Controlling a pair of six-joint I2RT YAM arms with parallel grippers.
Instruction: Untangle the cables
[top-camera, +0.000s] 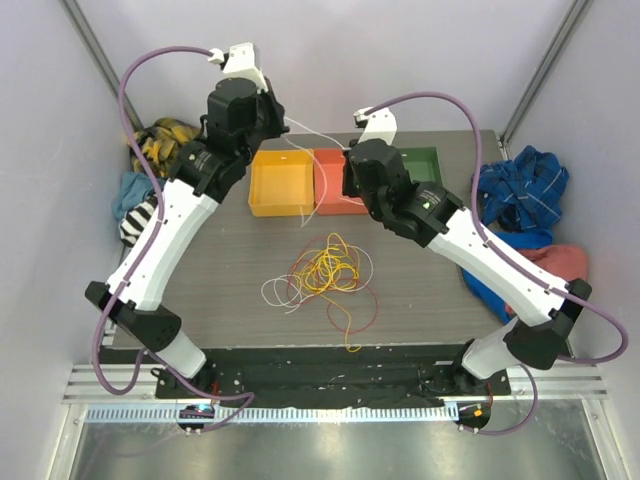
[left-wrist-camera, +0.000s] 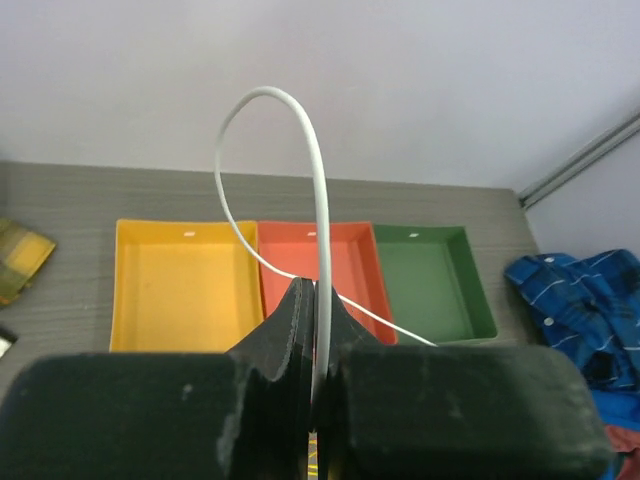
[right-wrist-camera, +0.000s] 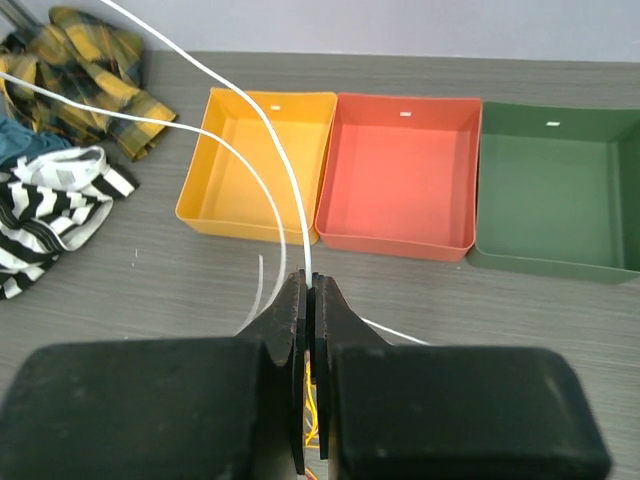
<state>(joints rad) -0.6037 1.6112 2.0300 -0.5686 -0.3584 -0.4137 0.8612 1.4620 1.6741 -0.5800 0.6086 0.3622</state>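
1. A grey wood-grain surface (top-camera: 420, 260) is lying between pale walls, carrying a yellow plastic tray (top-camera: 280, 182), a red plastic tray (top-camera: 330, 185) and a green plastic tray (top-camera: 425, 160) in a row along its far side.
2. The left end effector (left-wrist-camera: 313, 292) is pinching a thin white cable (left-wrist-camera: 320, 225). Its jaws are closed down to a slit, and the cable is arching up out of them in a loop above the trays.
3. The right end effector (right-wrist-camera: 311, 285) is likewise clamping the white cable between nearly touching jaws, with strands running away toward the far left over the yellow tray.
4. In the overhead view the white cable is spanning the gap between the two end effectors, so its long axis is running left to right above the trays and off the surface.
5. The tangle of yellow-orange, red and white cables (top-camera: 322, 272) is lying flat at mid-surface, on the near side of the trays, below both end effectors and toward the arm bases.
6. The right end effector is sitting nearer the tangle, so any further drawing-out of the white cable probably calls for pulling away from that heap, toward the far side.
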